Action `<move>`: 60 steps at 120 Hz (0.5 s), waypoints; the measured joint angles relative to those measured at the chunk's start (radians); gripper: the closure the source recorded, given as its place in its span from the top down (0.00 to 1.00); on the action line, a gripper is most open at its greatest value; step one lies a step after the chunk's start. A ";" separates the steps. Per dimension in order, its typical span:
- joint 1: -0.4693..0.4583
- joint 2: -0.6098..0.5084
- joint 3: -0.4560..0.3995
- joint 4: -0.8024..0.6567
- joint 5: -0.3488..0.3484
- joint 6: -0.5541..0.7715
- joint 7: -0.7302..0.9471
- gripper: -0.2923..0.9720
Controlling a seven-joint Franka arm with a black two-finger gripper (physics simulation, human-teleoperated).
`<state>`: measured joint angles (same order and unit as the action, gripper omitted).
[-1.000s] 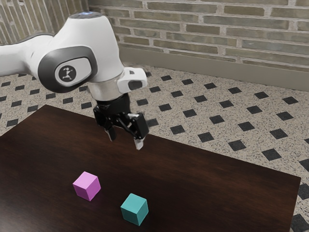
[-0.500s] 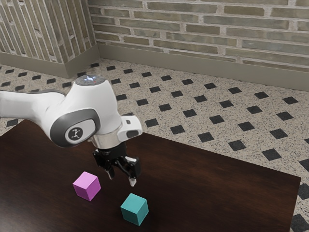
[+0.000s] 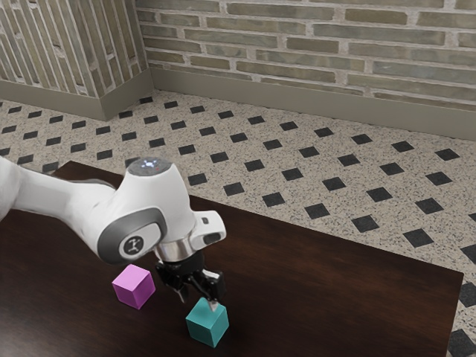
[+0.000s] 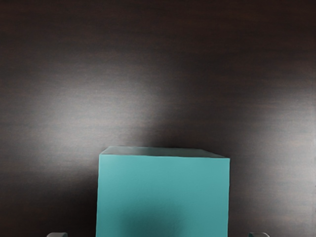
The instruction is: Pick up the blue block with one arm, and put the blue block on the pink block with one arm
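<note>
Right now the gripper hangs low over the desk. Its two black fingers are spread wide and point down, with nothing clamped between them. The blue block sits flat on the dark wood just beneath, at the gripper's six o'clock and close to the desk's near edge. In the exterior view, the finger nearer the exterior view's right reaches down to the block's upper corner; whether it touches cannot be told from there.

The wrist view shows the blue block squarely under the hand, with a soft shadow across its middle. Two grey fingertips show beside it, at the block's nine and three o'clock. A strip of bare desk separates each from the block's sides, so the jaws stand wider than the block and are not closed on it.

The pink block rests on the desk at about ten o'clock from the blue block, near it but apart, with dark wood between them. It lies at the gripper's nine o'clock, just below the arm's rounded grey-and-white joint. The arm comes in from the exterior view's left and bends down over the two blocks. Beyond the desk, toward twelve o'clock, a speckled floor with black diamonds runs to a brick wall.
</note>
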<state>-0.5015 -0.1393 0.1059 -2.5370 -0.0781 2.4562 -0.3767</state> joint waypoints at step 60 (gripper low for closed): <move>-0.004 0.044 0.000 -0.019 -0.046 0.095 0.063 0.73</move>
<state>-0.5050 -0.0949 0.1058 -2.5556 -0.1237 2.5513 -0.3139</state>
